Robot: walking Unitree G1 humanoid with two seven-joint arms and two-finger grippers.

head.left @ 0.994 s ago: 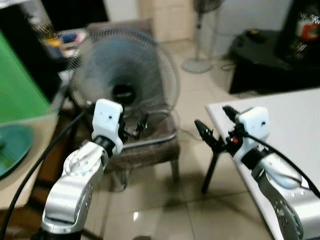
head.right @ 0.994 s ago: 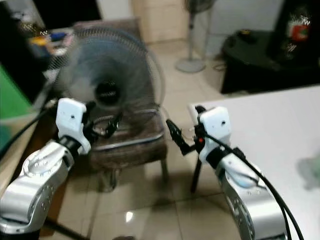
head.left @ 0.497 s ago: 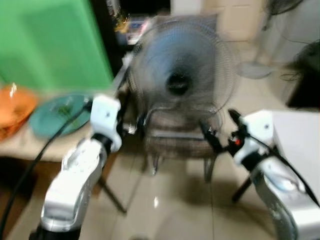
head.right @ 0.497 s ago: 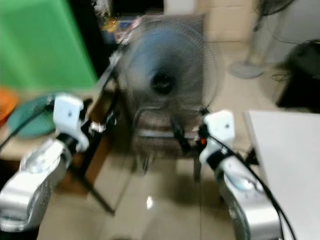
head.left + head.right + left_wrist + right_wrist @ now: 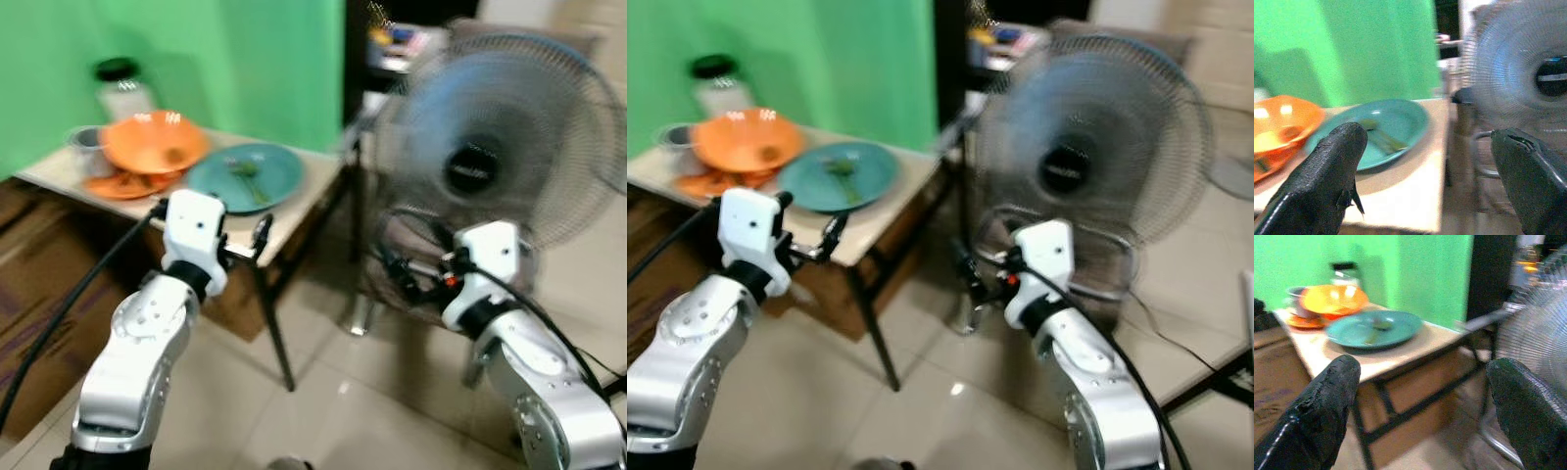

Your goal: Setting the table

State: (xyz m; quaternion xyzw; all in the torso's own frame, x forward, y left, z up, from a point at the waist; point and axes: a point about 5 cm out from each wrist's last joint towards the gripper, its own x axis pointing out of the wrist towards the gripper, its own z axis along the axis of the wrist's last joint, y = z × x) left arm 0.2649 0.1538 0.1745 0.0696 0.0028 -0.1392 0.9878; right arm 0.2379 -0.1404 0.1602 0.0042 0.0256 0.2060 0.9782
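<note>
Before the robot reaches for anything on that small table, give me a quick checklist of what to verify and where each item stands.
1. Left end effector open and holding nothing: ok, fingers wide apart.
2. Right end effector open and holding nothing: ok, fingers wide apart.
3. Dishes in sight: ok, teal plate and orange bowl sit on the small table.
4. Plate ready to carry: not ok, something green lies on it.
5. Path on the right side: not ok, a fan stands close beside the right end effector.
6. Within reach of the plate: cannot tell, the pictures are blurred.
</note>
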